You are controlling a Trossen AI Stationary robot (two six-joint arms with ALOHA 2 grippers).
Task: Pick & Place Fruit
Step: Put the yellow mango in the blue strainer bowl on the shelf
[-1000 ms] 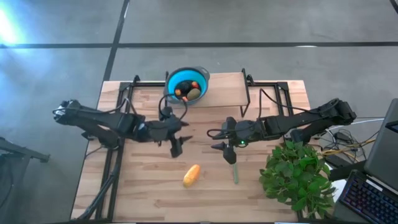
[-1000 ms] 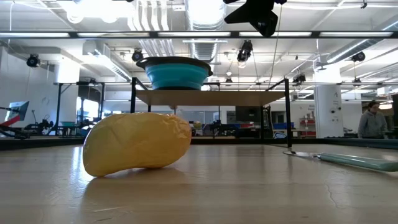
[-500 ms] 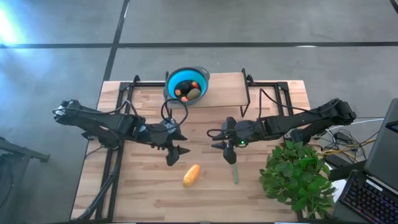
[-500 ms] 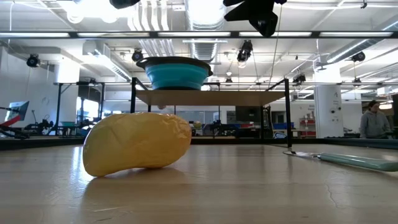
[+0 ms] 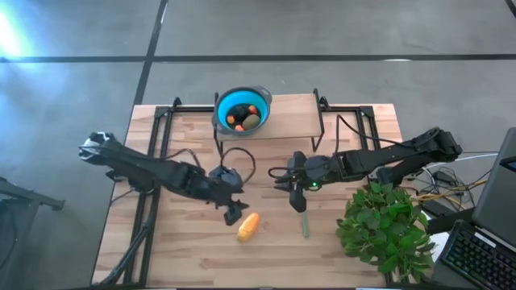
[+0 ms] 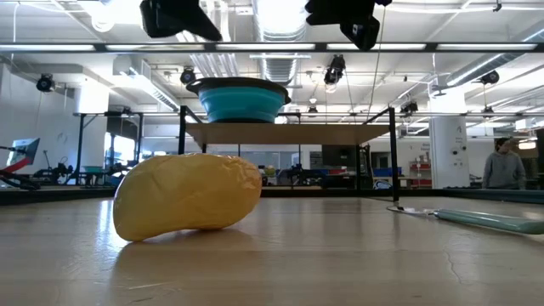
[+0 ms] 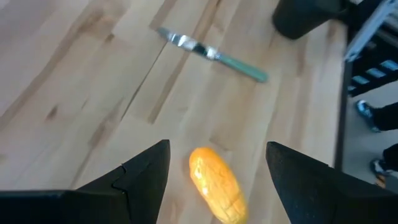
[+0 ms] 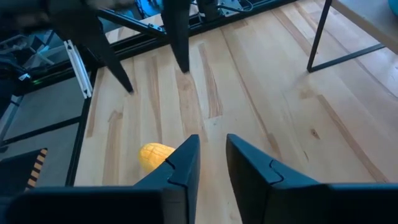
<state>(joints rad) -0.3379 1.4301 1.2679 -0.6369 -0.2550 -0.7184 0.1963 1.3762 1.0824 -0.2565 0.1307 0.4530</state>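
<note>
High view shows the left pincer [image 5: 231, 211] spread apart just beside the yellow-orange fruit [image 5: 248, 226] on the worktop [image 5: 185, 250], low view shows that fruit lying alone, and right wrist view shows the right pincer [image 8: 211, 163] nearly together, holding nothing.

You look straight down from overhead, level across the table [image 6: 340, 255] from its near edge; both share the yellow fruit [image 5: 248, 226].

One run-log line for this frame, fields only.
left pincer: open, above yellow fruit | right pincer: nearly closed, empty, waiting | yellow fruit: on table | bowl: on shelf
</note>
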